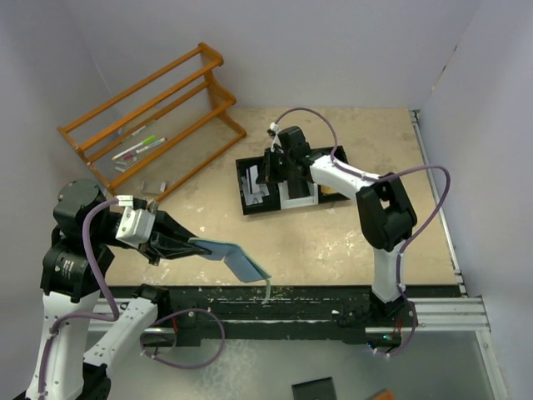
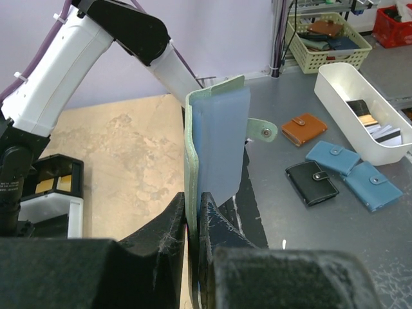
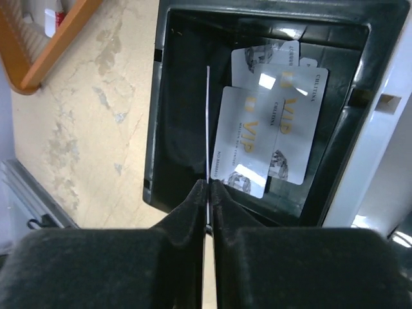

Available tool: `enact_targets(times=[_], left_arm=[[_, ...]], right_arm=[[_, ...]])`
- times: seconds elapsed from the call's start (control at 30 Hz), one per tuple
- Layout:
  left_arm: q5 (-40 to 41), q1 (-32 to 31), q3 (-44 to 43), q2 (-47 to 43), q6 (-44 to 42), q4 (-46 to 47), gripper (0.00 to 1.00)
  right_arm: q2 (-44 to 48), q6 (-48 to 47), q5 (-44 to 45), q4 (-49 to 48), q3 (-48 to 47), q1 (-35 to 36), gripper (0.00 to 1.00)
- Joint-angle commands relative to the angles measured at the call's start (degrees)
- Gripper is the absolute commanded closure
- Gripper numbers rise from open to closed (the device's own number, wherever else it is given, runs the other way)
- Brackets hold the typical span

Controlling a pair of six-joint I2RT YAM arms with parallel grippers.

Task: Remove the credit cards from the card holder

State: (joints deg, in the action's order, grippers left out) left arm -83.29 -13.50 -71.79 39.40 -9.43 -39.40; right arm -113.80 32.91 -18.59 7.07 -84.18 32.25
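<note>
The left hand (image 1: pixel 187 244) grasps the open card holder (image 1: pixel 240 260) above the counter's (image 1: pixel 333 242) near edge. The right hand (image 3: pixel 209 192) pinches one credit card (image 3: pixel 208 116) edge-on over the tray (image 3: pixel 177 129), where other cards (image 3: pixel 270 122) lie.

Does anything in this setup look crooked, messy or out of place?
In the tray, the credit cards lie overlapped and skewed, not stacked squarely. The card holder sticks out unsnapped in mid-air, pinched by the jaws of the left gripper.
</note>
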Motion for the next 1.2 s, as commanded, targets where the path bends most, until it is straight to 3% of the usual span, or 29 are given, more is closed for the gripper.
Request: enact_targets(times=[0.0,0.07,0.17,0.3,0.4,0.6,0.8,0.97,1.17], left_arm=[[0.93,0.31,0.88,-0.28,-4.44,1.71,1.0],[2.42,0.31,1.34,-0.02,-7.48,0.77,1.0],[5.17,0.31,2.35,0.37,-13.35,-0.26,1.0],[7.2,0.31,3.87,1.45,-14.45,3.21,1.0],[7.15,0.31,4.47,2.29,-14.5,4.26,1.0],[7.1,0.31,5.75,3.33,-15.56,5.48,1.0],[5.81,0.27,6.68,4.97,-8.55,11.87,1.0],[5.35,0.23,8.56,5.7,-2.65,15.58,1.0],[3.98,0.23,9.37,7.3,0.63,14.33,1.0]], right_arm=[[2.77,-1.7,2.97,0.94,-3.96,0.1,0.83],[4.37,-3.06,4.51,2.6,-4.92,0.1,0.77],[7.96,-5.4,5.94,5.9,-5.16,0.1,0.56],[17.06,-6.23,8.24,5.92,-2.05,0.14,0.29],[26.56,-6.12,7.45,0.95,4.36,0.14,0.26],[47.33,-7.41,-0.13,-10.61,22.43,2.69,0.28],[58.95,-14.1,0.72,-15.26,34.09,12.07,0.3],[61.88,-17.55,1.01,-21.29,34.97,18.48,0.21],[56.8,-25.92,4.58,-20.46,27.07,30.22,0.21]])
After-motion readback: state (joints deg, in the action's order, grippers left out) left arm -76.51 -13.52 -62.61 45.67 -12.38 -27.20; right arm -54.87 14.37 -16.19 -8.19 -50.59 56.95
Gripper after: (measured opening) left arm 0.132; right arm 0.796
